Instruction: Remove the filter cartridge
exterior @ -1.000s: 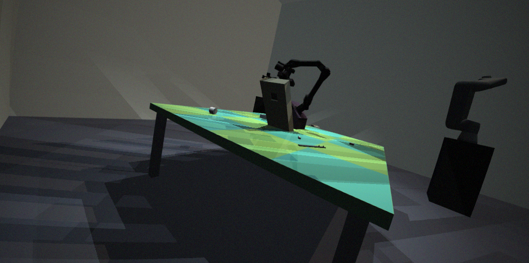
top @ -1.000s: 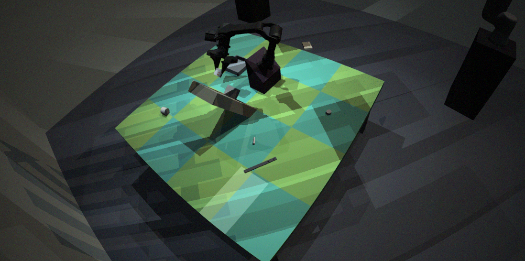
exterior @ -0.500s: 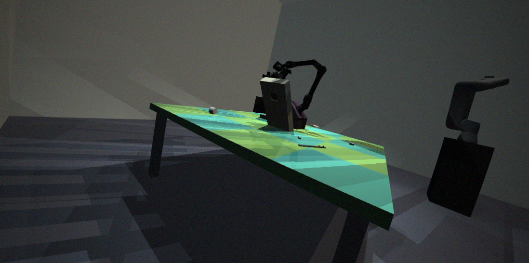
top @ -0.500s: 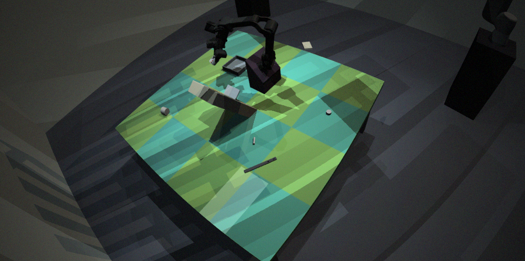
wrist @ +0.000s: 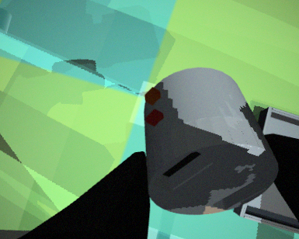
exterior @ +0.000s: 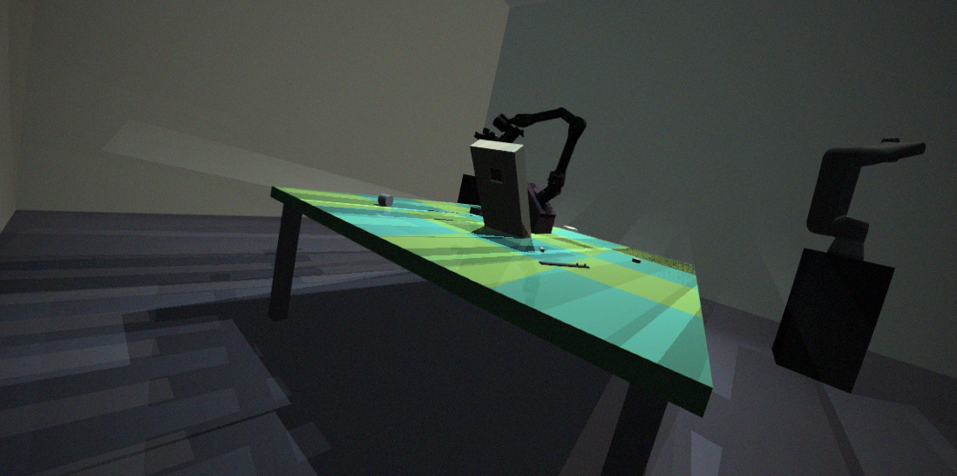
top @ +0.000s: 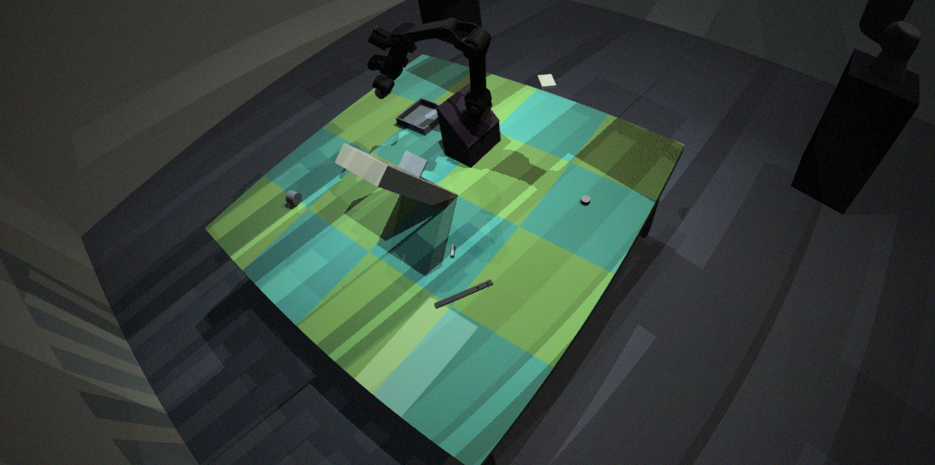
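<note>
Heads up, the view from outside has the tall beige service panel (top: 418, 183) (exterior: 502, 198) blocking the fingertips, and in the wrist shot the black gripper (top: 381, 83) (exterior: 512, 132) (wrist: 204, 154) has its fingers cut off by the frame edges; the grey cartridge between them is plain to see. The grey round filter cartridge (wrist: 207, 140) is out of the panel, clenched between those fingers up in the air. The black jointed arm (top: 479, 62) (exterior: 572, 138) arches up from its purple block base (top: 480, 147) (exterior: 543, 221), wrist bent down. I count one shallow dark square tray (top: 409, 127), one loose grey cylinder (top: 293, 198) (exterior: 385, 200), one dark flat bar (top: 463, 294) (exterior: 564, 265), and two reddish hexagonal marks on the cartridge
</note>
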Robot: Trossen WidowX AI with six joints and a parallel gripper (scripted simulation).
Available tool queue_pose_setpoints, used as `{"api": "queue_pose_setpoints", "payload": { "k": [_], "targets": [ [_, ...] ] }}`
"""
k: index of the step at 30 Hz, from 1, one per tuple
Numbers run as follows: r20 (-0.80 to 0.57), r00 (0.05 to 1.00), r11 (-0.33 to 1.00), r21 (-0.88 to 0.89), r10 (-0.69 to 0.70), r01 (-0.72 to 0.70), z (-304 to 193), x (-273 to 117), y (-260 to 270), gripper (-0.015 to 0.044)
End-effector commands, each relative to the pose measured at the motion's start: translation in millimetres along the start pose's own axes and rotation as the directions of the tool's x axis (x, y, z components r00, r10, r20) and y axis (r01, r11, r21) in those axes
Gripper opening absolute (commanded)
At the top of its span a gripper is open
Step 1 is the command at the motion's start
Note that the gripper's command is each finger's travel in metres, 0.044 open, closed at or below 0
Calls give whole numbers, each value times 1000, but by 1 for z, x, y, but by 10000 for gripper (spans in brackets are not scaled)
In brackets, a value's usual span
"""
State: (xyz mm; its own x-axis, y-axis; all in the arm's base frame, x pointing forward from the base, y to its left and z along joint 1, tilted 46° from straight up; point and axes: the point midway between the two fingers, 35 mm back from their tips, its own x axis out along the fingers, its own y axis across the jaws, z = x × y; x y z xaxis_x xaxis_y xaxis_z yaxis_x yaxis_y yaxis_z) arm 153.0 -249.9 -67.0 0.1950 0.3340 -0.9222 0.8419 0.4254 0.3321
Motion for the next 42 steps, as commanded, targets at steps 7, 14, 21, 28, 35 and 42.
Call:
{"api": "queue_pose_setpoints", "payload": {
  "k": [7,14,21,28,35,42],
  "targets": [
    [15,994,982,161,-104,100,-15,30,-60,0],
    [-21,981,936,295,-194,191,-51,62,-108,0],
    [-55,961,858,440,-270,266,-90,87,-144,0],
    [-72,950,806,512,-304,297,-110,97,-157,0],
    [-73,950,806,512,-304,297,-115,109,-159,0],
    [-73,950,806,512,-304,298,-128,134,-160,0]
  ]
}}
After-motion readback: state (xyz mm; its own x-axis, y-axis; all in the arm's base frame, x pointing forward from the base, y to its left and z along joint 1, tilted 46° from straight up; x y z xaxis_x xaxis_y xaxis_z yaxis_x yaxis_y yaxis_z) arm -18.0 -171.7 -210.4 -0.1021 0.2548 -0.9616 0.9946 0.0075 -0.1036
